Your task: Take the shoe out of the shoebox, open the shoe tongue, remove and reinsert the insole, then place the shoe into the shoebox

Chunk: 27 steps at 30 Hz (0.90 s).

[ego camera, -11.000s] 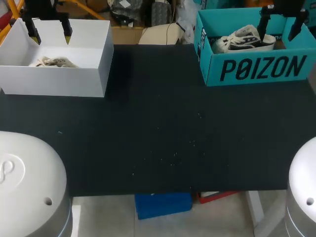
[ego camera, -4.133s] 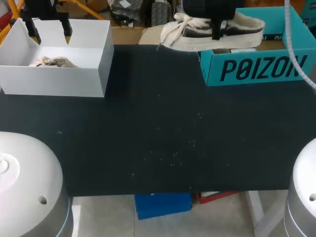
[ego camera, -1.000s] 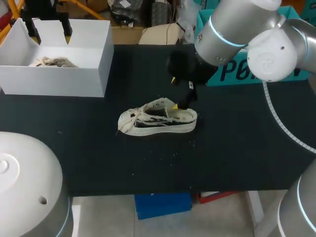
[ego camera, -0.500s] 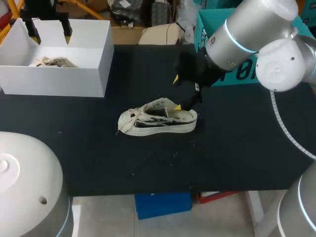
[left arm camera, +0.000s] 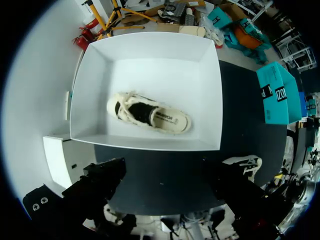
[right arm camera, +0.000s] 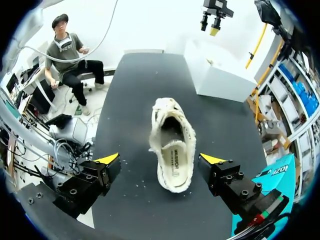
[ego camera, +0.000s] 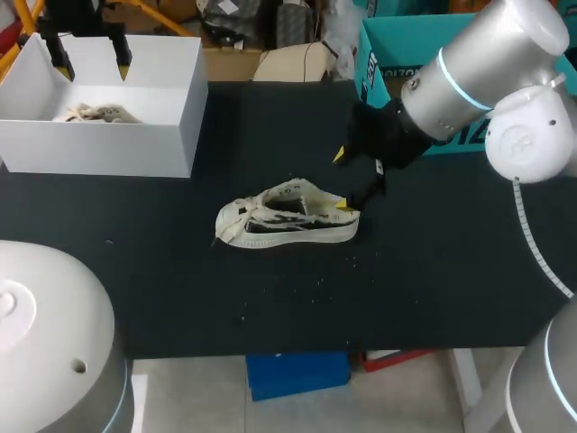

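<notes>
The matte black table point(ego camera: 433, 271) carries a white open cardboard box point(ego camera: 162, 117) beneath the left gripper point(ego camera: 92, 65), whose fingers stand apart. A teal cardboard shoebox point(ego camera: 374, 63) sits behind the right gripper point(ego camera: 342, 180). The cream canvas low shoe point(ego camera: 288, 216) lies upright just ahead of that released gripper, its heel clear of the spread fingers and untouched. A matching cream shoe point(left arm camera: 150, 114) rests in the white box.
</notes>
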### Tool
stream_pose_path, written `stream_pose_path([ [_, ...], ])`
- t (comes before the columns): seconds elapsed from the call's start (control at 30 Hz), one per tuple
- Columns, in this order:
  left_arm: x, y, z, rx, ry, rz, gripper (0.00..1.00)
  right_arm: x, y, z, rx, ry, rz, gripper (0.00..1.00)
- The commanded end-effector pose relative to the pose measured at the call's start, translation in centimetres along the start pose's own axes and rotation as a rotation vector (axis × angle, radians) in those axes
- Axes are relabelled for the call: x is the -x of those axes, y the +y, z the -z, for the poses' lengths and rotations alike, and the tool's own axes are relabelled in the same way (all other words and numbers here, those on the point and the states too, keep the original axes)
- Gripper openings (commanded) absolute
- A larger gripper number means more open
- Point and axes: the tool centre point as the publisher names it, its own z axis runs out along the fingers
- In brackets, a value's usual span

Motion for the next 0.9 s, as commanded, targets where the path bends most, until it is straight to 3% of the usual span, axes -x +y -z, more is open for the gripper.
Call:
stream_pose_path([
  [0.03, 0.0, 0.0, 0.0, 0.001, -0.001, 0.001, 1.00, 0.4, -2.0, -0.6, 0.106, -0.020, -0.007, 1.00],
  [0.43, 0.0, 0.0, 0.0, 0.001, -0.001, 0.001, 1.00, 3.4, -5.0, -3.9, 0.152, 0.015, -0.018, 1.00],
  [0.9, 0.0, 0.0, 0.0, 0.001, -0.001, 0.001, 1.00, 5.0, -7.3, -6.4, 0.313, 0.030, 0.003, 1.00],
])
